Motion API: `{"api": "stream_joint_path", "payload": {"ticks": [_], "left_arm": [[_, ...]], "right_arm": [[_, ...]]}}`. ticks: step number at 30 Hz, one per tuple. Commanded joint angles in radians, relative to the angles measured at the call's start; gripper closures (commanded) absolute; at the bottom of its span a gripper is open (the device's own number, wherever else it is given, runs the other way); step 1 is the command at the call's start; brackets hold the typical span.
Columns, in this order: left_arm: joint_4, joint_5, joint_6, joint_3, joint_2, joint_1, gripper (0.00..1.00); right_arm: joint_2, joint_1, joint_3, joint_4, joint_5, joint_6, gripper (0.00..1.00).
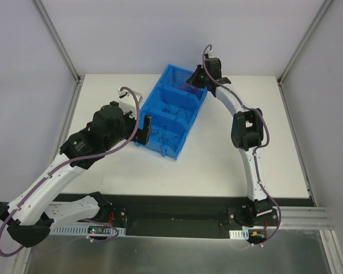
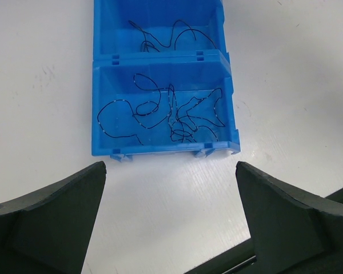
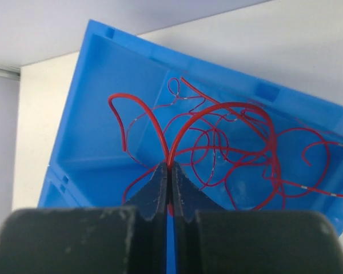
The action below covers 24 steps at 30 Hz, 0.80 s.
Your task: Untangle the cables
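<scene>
R gripper (image 3: 169,166), pinched shut on a strand of the red cables (image 3: 228,137) in the 1 o'clock compartment of the blue bin (image 3: 103,40), should lift slow & straight so loops slip free w/o dragging the clump, L gripper (image 2: 171,171) wide open & empty by the 7 o'clock end, facing the black cables (image 2: 171,114).

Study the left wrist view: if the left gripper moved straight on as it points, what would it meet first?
Probably the near wall of the blue bin, or the black cables in the compartment behind it. The open left gripper aims there over bare table; depth is unclear.
</scene>
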Motion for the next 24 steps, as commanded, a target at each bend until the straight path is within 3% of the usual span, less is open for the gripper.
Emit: {"api": "stream_joint_path", "payload": {"ticks": [1, 4, 9, 14, 19, 24], "left_arm": [[-0.012, 0.002, 0.021, 0.043, 0.040, 0.010, 0.04], [-0.012, -0.005, 0.026, 0.060, 0.051, 0.010, 0.04], [-0.012, 0.013, 0.026, 0.097, 0.098, 0.010, 0.04], [0.000, 0.073, 0.023, 0.129, 0.132, 0.010, 0.05], [0.014, 0.109, 0.026, 0.196, 0.207, 0.010, 0.05], [0.046, 0.169, -0.035, 0.189, 0.212, 0.010, 0.03]], "right_arm": [[-0.005, 0.032, 0.076, -0.076, 0.081, -0.116, 0.99], [0.010, 0.038, 0.154, -0.141, 0.087, -0.144, 0.86], [-0.075, 0.046, 0.188, -0.215, 0.116, -0.173, 0.46], [-0.226, 0.048, 0.098, -0.302, 0.133, -0.188, 0.26], [-0.387, 0.054, -0.009, -0.454, 0.176, -0.268, 0.20], [-0.670, 0.052, -0.386, -0.445, 0.168, -0.325, 0.16]]}}
